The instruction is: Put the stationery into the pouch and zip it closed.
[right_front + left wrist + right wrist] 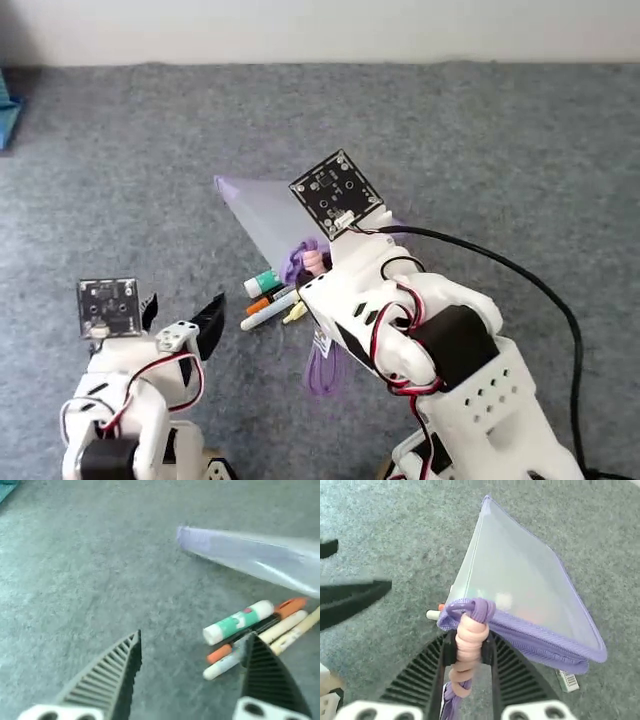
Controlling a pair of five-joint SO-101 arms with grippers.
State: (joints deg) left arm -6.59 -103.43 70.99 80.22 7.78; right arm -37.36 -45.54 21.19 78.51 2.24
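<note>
In the high view we saw the pouch (265,215) near the middle of the frame. It was clear plastic with purple edging. Its long axis ran diagonally, with one pointed corner aimed at the upper left and the other end at the right tool (468,645). That tool was pressed together on a pink coiled cord (468,639) knotted with a purple strap (470,609) at the pouch's corner, so it held the pouch by that end. In the right wrist view the pouch fanned away from the tool, with its purple zipper edge (540,642) running toward the lower right of the frame. A small barcode tag (567,680) lay just below that edge.

The stationery lay on the grey desk (480,140), just below and left of the pouch in the high view and outside it. There we saw a glue stick (239,621), an orange marker (290,605), a white pen (280,629) and a pale yellow pen (302,627) side by side and touching. In the high view their long axes all ran from lower left to upper right.

The left tool (194,637) was at the lower left of the high view. Its jaws were spread wide with nothing between them, and it pointed toward the stationery nearby. A blue object (6,110) sat at the left edge.
</note>
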